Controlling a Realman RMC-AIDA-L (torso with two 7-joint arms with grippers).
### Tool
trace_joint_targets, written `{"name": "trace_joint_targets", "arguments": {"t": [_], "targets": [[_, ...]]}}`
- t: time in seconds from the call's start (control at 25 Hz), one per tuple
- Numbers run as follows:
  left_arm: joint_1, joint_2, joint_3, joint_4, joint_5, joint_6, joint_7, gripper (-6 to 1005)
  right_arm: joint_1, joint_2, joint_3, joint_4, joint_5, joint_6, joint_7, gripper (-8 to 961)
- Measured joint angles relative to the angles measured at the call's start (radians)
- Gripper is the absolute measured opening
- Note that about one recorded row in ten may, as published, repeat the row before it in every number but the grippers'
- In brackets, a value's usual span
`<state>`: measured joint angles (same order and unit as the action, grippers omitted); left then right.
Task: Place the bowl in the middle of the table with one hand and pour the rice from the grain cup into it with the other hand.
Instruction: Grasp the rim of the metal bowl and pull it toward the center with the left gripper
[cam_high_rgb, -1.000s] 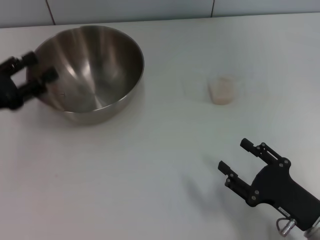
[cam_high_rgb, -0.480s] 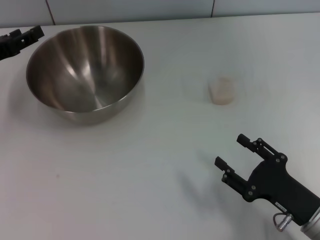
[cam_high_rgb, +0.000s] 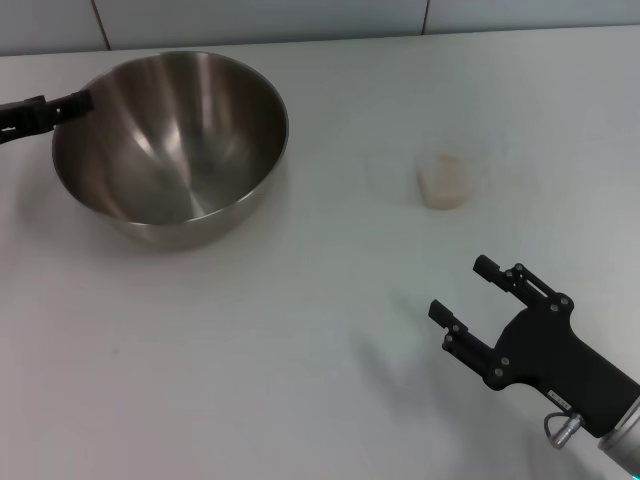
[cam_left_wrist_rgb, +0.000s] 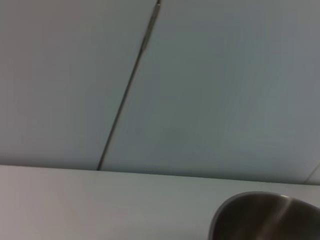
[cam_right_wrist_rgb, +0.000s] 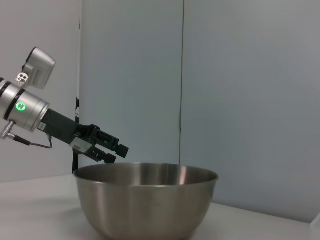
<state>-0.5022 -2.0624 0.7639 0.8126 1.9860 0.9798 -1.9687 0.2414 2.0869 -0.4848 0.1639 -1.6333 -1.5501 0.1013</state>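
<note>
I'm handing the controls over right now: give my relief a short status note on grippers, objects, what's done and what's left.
Left gripper: at the bowl's far-left rim, holding nothing.
Right gripper: open, empty, above the table at near right, short of the grain cup.
Bowl sits empty at far left, not centred. Cup stands upright right of centre, rice inside.
Done: nothing.
Left: centre the bowl, grasp the cup, pour.

A pale panelled wall, crossed by thin dark vertical seams, stands behind.

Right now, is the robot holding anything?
No. The left end effector hangs by the bowl rim; the right end effector is open, away from the grain cup.
</note>
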Motion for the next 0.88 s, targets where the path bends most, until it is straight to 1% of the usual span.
{"name": "trace_joint_targets", "arguments": {"t": [0.2, 0.52, 0.88], "targets": [[0.006, 0.001, 0.002, 0.005, 0.013, 0.003, -0.017, 737, 0.010, -0.002, 0.001, -0.001, 0.000, 0.017, 0.002, 699], [0.005, 0.000, 0.017, 0.006, 0.079, 0.008, -0.031, 726, 0.022, -0.004, 0.012, -0.003, 0.000, 0.028, 0.007, 699], [-0.002, -0.001, 0.042, 0.012, 0.091, 0.012, -0.038, 714, 0.032, -0.004, 0.016, -0.007, 0.000, 0.045, 0.009, 695]]}}
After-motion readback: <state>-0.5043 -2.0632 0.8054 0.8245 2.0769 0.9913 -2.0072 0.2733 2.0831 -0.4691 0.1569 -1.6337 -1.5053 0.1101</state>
